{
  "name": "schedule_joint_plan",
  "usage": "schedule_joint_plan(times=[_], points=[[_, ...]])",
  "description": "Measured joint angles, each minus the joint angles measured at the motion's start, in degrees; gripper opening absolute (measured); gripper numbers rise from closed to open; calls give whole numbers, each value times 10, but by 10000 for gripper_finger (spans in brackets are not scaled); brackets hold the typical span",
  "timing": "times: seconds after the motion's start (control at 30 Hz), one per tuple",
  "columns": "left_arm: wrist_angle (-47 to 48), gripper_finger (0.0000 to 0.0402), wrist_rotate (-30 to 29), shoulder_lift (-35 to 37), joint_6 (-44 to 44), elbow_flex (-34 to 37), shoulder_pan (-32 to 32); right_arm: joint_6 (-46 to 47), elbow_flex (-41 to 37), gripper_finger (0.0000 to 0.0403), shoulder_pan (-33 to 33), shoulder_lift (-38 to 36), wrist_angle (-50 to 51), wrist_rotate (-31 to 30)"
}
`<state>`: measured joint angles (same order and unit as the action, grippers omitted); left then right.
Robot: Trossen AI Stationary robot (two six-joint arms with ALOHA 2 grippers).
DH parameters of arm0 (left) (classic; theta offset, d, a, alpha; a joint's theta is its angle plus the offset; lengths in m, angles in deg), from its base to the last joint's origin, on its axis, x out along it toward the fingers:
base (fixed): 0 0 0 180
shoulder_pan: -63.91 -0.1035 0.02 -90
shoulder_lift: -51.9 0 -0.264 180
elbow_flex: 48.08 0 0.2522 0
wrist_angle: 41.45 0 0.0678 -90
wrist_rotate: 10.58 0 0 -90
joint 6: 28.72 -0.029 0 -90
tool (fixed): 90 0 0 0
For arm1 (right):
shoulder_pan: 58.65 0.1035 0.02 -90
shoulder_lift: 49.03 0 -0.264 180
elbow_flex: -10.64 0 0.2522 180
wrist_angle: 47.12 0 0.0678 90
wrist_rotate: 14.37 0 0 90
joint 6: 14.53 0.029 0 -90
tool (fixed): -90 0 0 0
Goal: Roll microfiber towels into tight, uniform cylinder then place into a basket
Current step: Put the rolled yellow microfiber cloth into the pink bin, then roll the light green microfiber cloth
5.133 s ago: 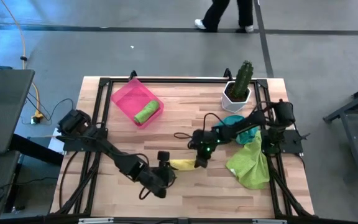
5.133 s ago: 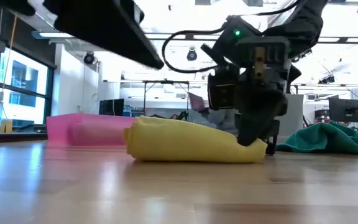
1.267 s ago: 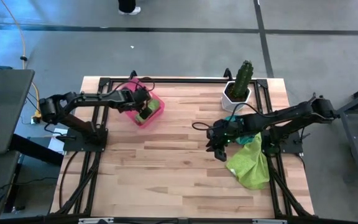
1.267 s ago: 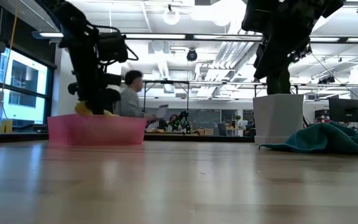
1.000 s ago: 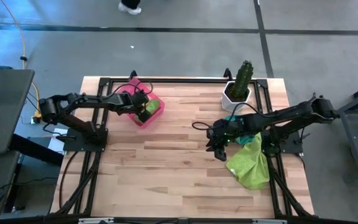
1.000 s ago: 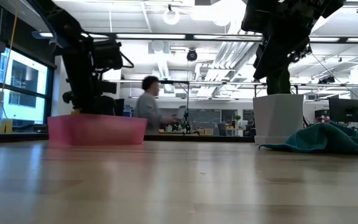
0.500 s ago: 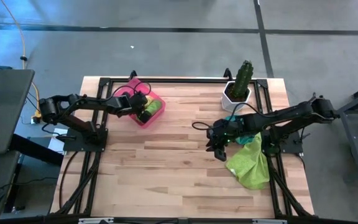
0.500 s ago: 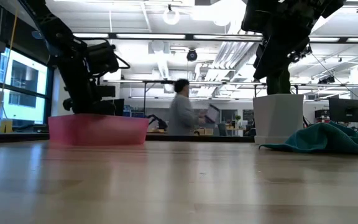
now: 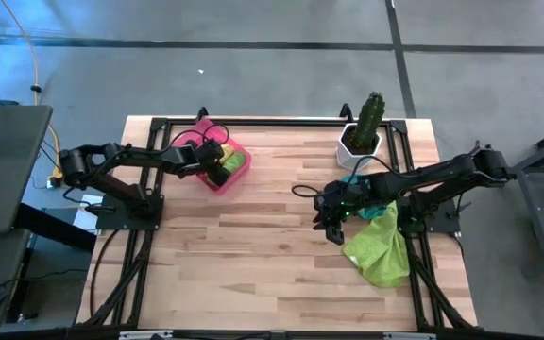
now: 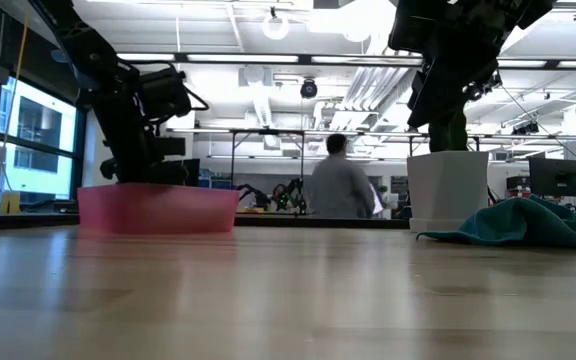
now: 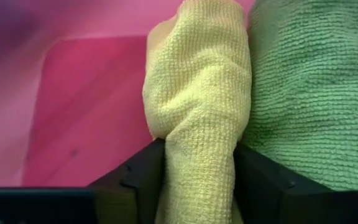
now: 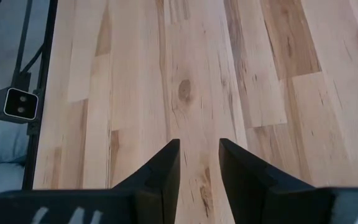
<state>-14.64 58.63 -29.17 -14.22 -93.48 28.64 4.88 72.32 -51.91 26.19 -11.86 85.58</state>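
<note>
Your yellow towel, already rolled, sits inside the pink basket at the upper left of the high view, lying right against the green roll that shares the basket. The left gripper is down in the basket with the yellow roll between its fingers; the fingers flank the cloth closely, and you cannot tell from here whether they grip it or have just let go, so treat the release as unconfirmed. This looks like the placing step for the yellow towel, at or near its end. The teal towel and the large green towel lie unrolled in a heap at the right of the high view, the teal one just below the cactus pot. Your right gripper hangs over bare desk just left of that heap, its fingers parted a little with nothing between them. Next, judging by the scene, you need to lift the left gripper straight up out of the basket, checking that the yellow roll does not come with it or unwind, then bring both arms to the heap and spread one towel flat for rolling. A person shows far behind the desk in the low view, well clear of the arms.
</note>
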Motion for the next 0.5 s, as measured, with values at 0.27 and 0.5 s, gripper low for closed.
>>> schedule_joint_plan(times=[0.27,0.5], points=[[23,202,-22,24,-1,-19,1,-105,0,103,0,0,0,0],[84,203,-16,59,-1,-75,5,-70,0,103,0,0,-1,0]])
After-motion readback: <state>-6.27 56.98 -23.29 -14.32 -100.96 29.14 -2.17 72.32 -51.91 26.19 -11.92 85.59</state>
